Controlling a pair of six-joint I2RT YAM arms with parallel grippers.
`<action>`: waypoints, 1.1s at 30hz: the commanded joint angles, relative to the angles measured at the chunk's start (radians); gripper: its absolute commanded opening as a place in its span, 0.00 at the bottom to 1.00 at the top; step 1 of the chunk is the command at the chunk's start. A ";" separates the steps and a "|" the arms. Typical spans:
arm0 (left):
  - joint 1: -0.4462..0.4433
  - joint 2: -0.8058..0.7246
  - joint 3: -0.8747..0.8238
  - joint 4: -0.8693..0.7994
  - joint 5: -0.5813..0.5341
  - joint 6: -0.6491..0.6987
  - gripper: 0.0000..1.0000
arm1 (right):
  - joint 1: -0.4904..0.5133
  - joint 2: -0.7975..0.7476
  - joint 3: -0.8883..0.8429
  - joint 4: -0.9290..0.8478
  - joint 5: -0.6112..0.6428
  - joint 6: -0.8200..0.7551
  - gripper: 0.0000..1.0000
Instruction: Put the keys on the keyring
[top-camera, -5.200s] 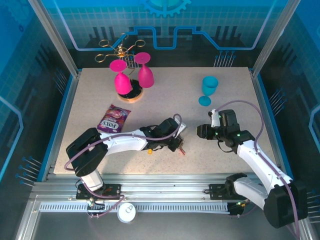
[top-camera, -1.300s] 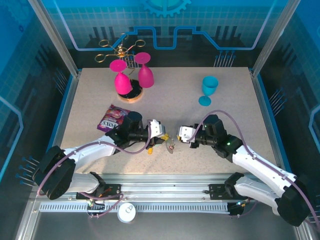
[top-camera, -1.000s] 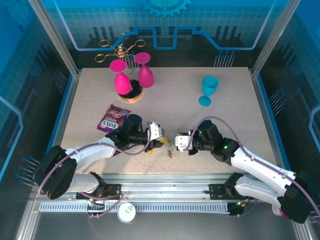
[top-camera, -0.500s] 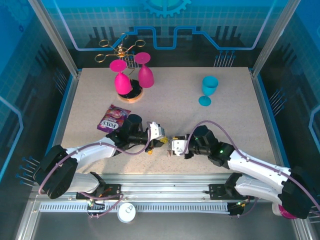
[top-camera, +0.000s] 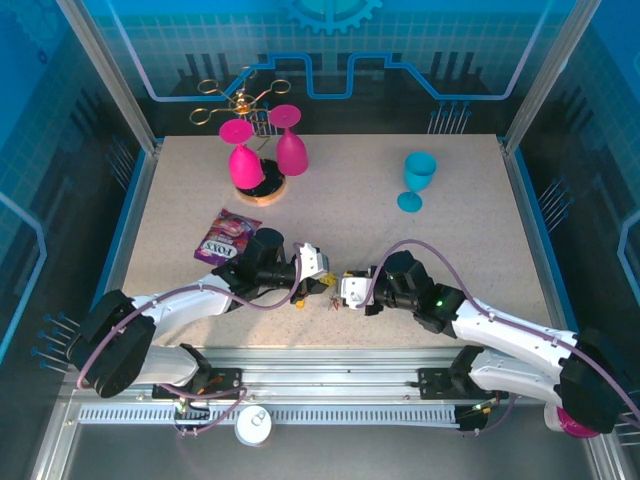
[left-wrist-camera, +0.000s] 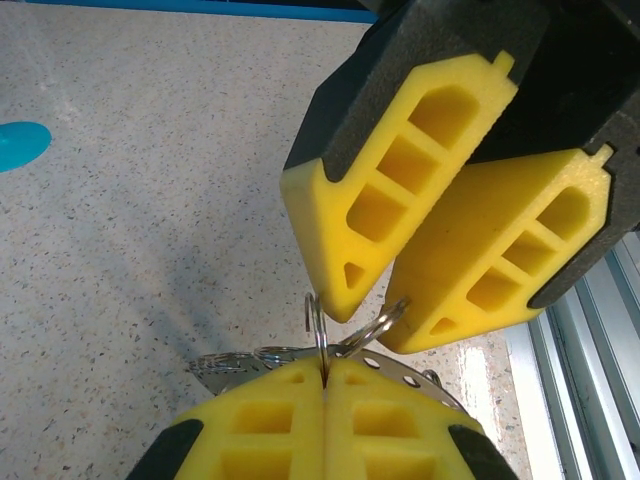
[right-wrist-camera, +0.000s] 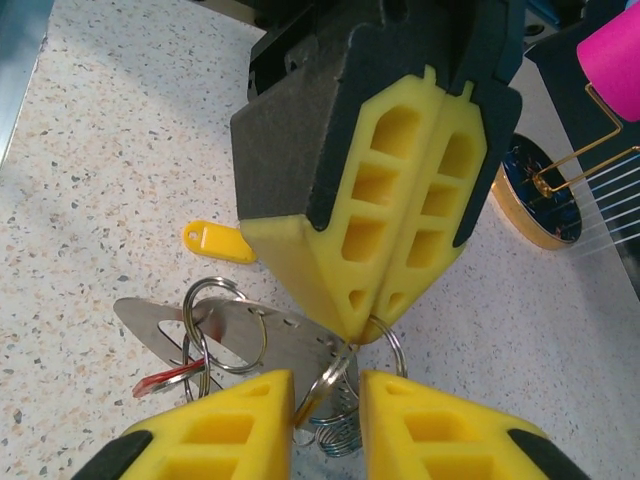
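Note:
My left gripper (top-camera: 322, 281) (left-wrist-camera: 325, 372) is shut on a thin silver split ring (left-wrist-camera: 320, 335) well above the table. That ring links to a second ring (right-wrist-camera: 345, 375), which stands in the gap of my open right gripper (top-camera: 345, 292) (right-wrist-camera: 328, 385). The two grippers meet tip to tip. Under them lie the keyring's metal bits: a perforated steel plate (right-wrist-camera: 270, 335), more rings (right-wrist-camera: 215, 325), a red tag (right-wrist-camera: 160, 378) and a small spring (right-wrist-camera: 335, 437). Its dark loop is hidden. The key's orange-yellow head (right-wrist-camera: 218, 242) lies on the table beside the left fingers (right-wrist-camera: 350, 250). The teal-green key is hidden.
A purple snack packet (top-camera: 228, 237) lies behind the left arm. Two pink glasses (top-camera: 265, 155) hang upside down from a gold rack at the back left, and a teal cup (top-camera: 418, 180) stands at the back right. The table's front edge (top-camera: 330, 347) is close below the grippers.
The right gripper has slid left until its tips meet the left gripper over the ring cluster. The left gripper has risen and shifted, shut on the ring.

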 joint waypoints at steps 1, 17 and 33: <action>-0.002 0.008 -0.006 0.028 0.042 0.000 0.00 | 0.014 0.005 -0.011 0.035 0.008 0.021 0.26; -0.002 0.027 0.005 0.007 0.003 -0.025 0.01 | 0.011 -0.007 -0.018 0.051 0.087 0.037 0.00; -0.002 -0.217 -0.039 -0.050 -0.187 -0.072 0.66 | -0.127 -0.020 -0.020 0.169 -0.179 0.255 0.00</action>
